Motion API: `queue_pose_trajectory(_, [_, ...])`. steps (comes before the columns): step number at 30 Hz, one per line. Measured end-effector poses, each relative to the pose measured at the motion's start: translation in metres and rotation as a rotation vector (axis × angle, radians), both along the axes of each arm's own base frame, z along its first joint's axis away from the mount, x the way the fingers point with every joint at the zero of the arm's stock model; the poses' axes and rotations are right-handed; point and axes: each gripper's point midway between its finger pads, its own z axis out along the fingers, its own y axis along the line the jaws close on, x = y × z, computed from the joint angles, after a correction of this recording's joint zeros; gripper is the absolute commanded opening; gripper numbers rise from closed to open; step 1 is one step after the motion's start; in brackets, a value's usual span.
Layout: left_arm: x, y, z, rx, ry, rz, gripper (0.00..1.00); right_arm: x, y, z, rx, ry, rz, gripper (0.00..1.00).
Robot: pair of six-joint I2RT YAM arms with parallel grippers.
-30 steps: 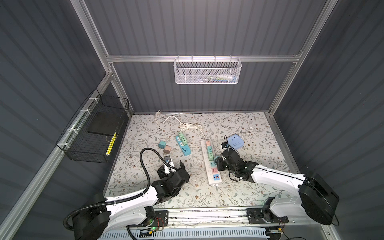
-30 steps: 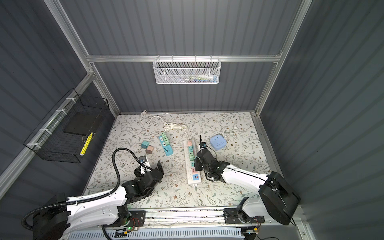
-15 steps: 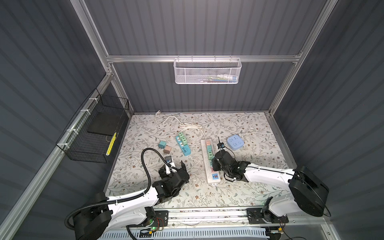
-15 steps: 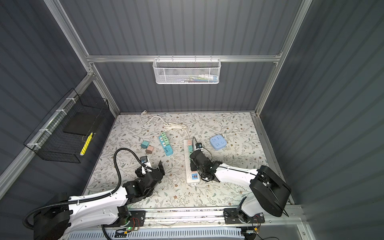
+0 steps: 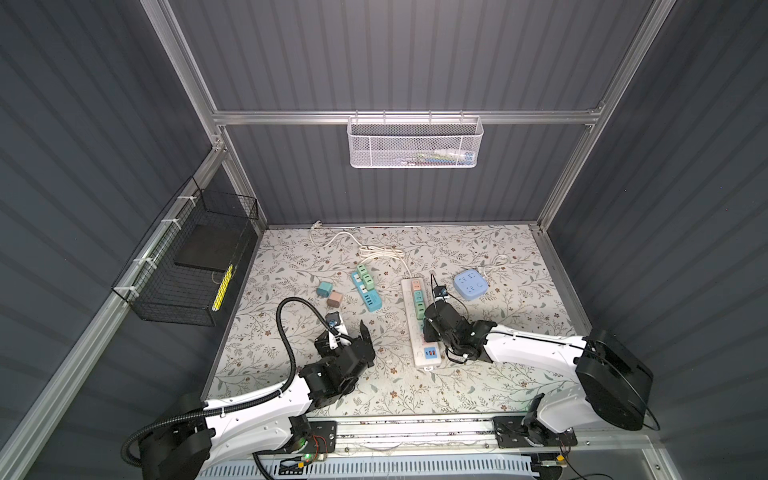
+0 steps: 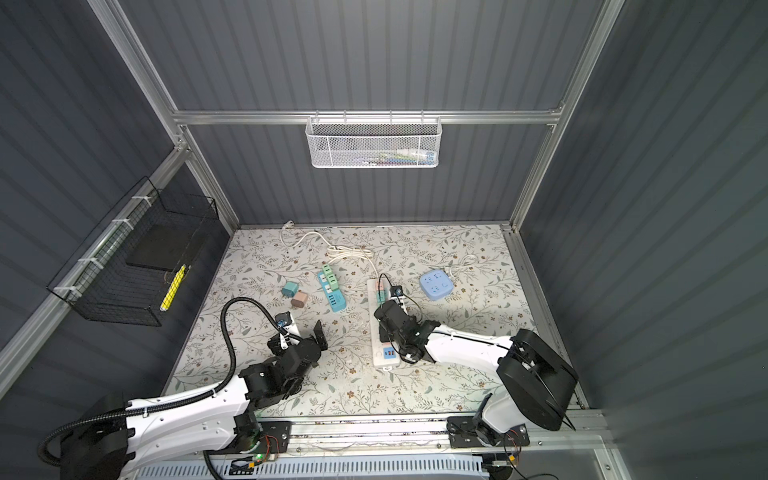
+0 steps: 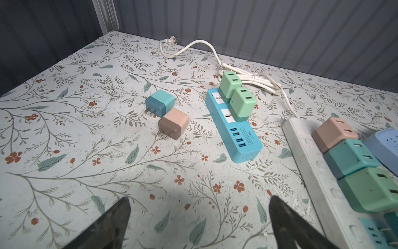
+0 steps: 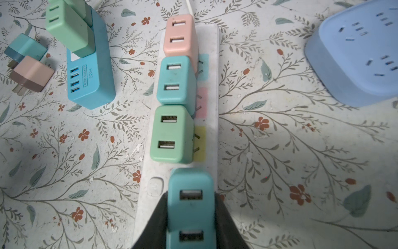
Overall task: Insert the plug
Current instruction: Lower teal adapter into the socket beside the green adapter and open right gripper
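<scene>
The one bit of print I can read is on the blue power strip [image 8: 92, 71]: next to its four USB ports it says what looks like "S204"; a small boxed label beside that is too fine for me to make out. The white power strip [image 8: 213, 103] carries tinted patches of teal, pink and yellow along its sockets.

My right gripper [image 8: 190, 200] is clamped shut on the teal plug [image 8: 190, 181], a two-port USB charger; one dark finger presses each flank, and the ports face my wrist camera. I hold it upright over the white power strip, just beside the green charger [image 8: 170, 133]. That green one is the nearest in a row of three seated there, with the teal charger [image 8: 175, 79] next and the pink charger [image 8: 179, 36] farthest; whether my plug's prongs are in a socket, I cannot tell.

My left gripper [image 7: 199, 198] stands wide open and grips nothing; its two fingers are spread above the floral mat [image 7: 86, 151], apart from both strips. Ahead of it the loose teal charger [image 7: 159, 103] and the loose pink-brown charger [image 7: 173, 122] lie on their sides, touching, prongs showing. Two light green chargers [image 7: 242, 103] stand plugged into the blue power strip; the pale blue socket block [image 8: 355, 54] rests on the mat on the far side of the white strip.
</scene>
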Motion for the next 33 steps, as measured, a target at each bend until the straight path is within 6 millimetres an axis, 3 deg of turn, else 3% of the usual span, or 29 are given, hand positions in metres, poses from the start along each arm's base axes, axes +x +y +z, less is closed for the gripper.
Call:
queue_pose_trajectory(12, [-0.006,0.01,-0.006,0.0,0.018,0.016,1.0,-0.004,0.009,-0.003,0.001,-0.01,-0.011,0.18])
queue_pose_trajectory(20, [-0.008,0.016,-0.002,-0.018,0.008,0.032,1.0,-0.005,0.019,-0.005,-0.141,-0.028,-0.028,0.2])
queue_pose_trajectory(33, [-0.017,0.041,0.001,-0.042,0.0,0.117,1.0,-0.006,0.021,-0.016,-0.16,-0.021,-0.127,0.21])
